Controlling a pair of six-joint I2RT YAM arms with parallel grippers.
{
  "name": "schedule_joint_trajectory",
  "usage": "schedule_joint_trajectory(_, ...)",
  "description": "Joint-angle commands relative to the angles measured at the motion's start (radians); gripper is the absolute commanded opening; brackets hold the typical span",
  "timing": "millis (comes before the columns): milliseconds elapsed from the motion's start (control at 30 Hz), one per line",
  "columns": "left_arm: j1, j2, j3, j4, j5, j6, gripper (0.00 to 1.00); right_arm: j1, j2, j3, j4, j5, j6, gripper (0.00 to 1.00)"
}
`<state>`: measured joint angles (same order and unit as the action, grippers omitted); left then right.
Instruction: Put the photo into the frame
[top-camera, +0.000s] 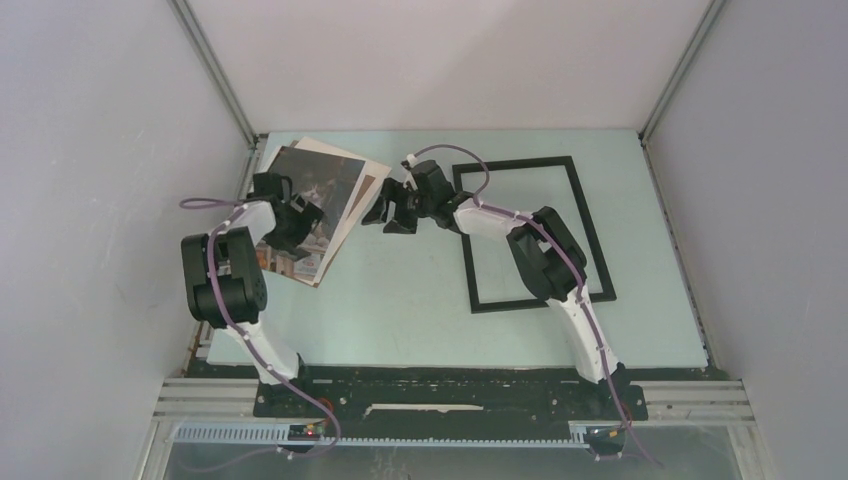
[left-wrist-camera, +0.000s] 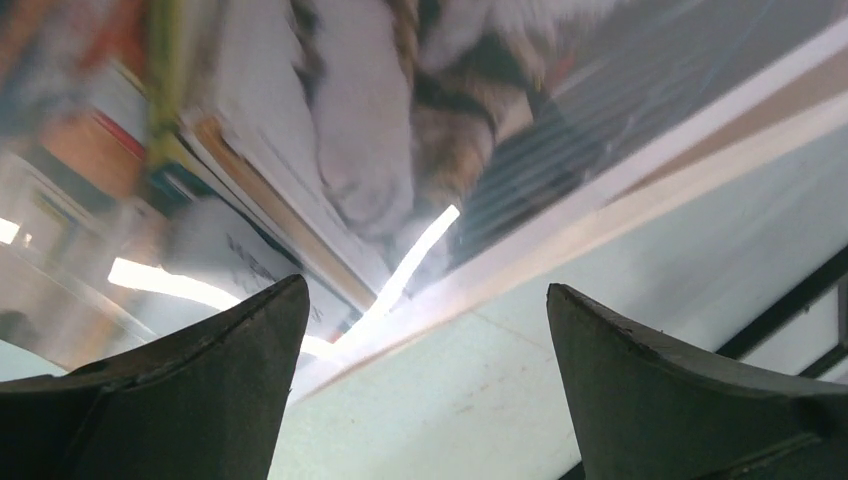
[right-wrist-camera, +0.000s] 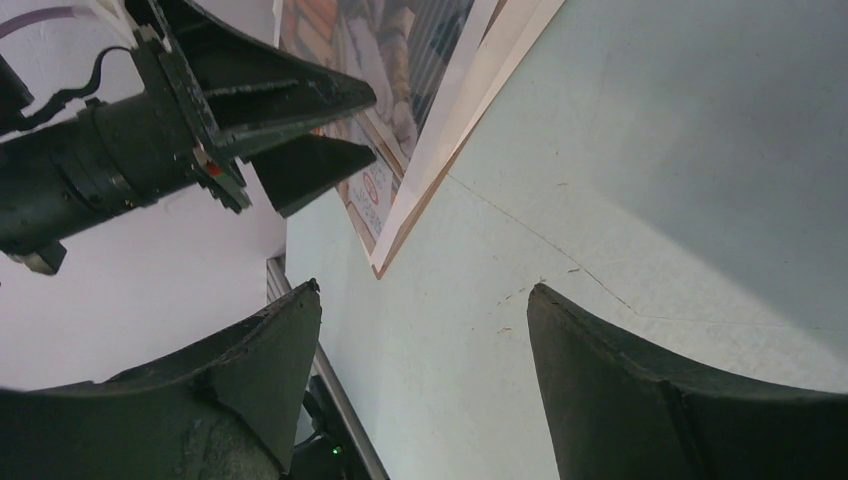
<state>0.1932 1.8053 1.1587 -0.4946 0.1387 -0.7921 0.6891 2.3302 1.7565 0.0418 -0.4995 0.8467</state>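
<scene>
The photo (top-camera: 325, 180) lies at the back left of the table, on top of a white sheet and a brown board (top-camera: 369, 192). It is glossy and dark, with a pale striped animal (left-wrist-camera: 370, 110). My left gripper (top-camera: 305, 220) hovers open over its near part; in the left wrist view the left gripper (left-wrist-camera: 425, 295) has the stack's edge and bare table between its fingers. My right gripper (top-camera: 390, 218) is open just right of the stack's edge, holding nothing (right-wrist-camera: 425, 290). The black frame (top-camera: 585, 220) lies flat at the right, partly under the right arm.
The stack's brown corner (right-wrist-camera: 385, 262) points toward the table's near edge. The left gripper (right-wrist-camera: 290, 120) shows close in the right wrist view. Grey walls close in the table on three sides. A corner of the frame (left-wrist-camera: 790, 305) shows in the left wrist view.
</scene>
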Motion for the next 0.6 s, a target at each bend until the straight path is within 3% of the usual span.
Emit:
schedule_joint_trajectory(0, -0.067, -0.030, -0.095, -0.044, 0.103, -0.046, 1.00, -0.009, -0.017, 0.001, 0.032, -0.025, 0.010, 0.83)
schedule_joint_trajectory(67, -0.106, -0.025, -0.106, -0.040, 0.145, -0.028, 0.99, -0.019, -0.022, -0.015, 0.047, -0.034, 0.016, 0.82)
schedule_joint_trajectory(133, -0.135, -0.073, -0.084, -0.045, 0.093, 0.035, 0.99, -0.032, -0.027, -0.031, 0.056, -0.040, 0.016, 0.82)
schedule_joint_trajectory(267, -0.142, -0.197, 0.011, -0.055, -0.265, 0.194, 1.00, -0.057, -0.029, -0.076, 0.124, -0.105, 0.054, 0.81)
schedule_joint_trajectory(433, -0.125, -0.076, 0.268, -0.037, -0.517, 0.363, 1.00, -0.065, -0.030, -0.102, 0.176, -0.149, 0.072, 0.80)
schedule_joint_trajectory(567, -0.087, 0.122, 0.496, -0.011, -0.557, 0.460, 1.00, -0.066, -0.050, -0.130, 0.211, -0.170, 0.062, 0.80)
